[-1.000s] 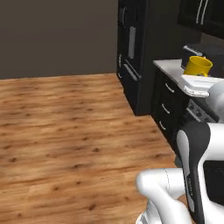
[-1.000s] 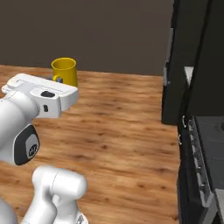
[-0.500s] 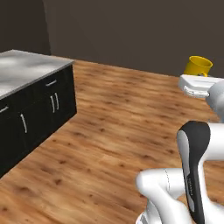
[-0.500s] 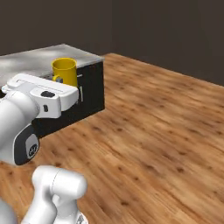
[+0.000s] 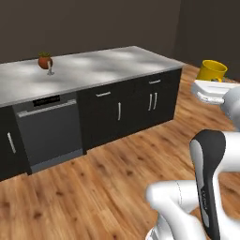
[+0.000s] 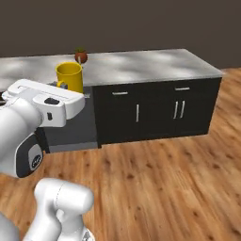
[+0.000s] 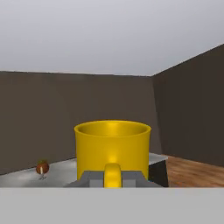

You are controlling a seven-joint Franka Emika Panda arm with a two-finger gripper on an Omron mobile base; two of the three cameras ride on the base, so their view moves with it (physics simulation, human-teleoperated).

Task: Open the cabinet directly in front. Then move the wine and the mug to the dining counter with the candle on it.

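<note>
Carry step in hand — bright yellow cylindrical mug rides upright in two-finger gripper, fingers clamped tight on its side handle, held high above wood floor. Long white-grey marbled dining counter over dark base cabinets lies ahead, small white candle standing toward its left end. Next move, as judged — drive closer, reach over top, lower mug onto bare marble clear of candle, then release.

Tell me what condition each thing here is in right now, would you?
Mug: upright, held up in the gripper by its handle.
Gripper: shut on the mug.
Candle: upright on the dining counter.
Counter's cabinet doors: closed.
Dishwasher: closed.
</note>
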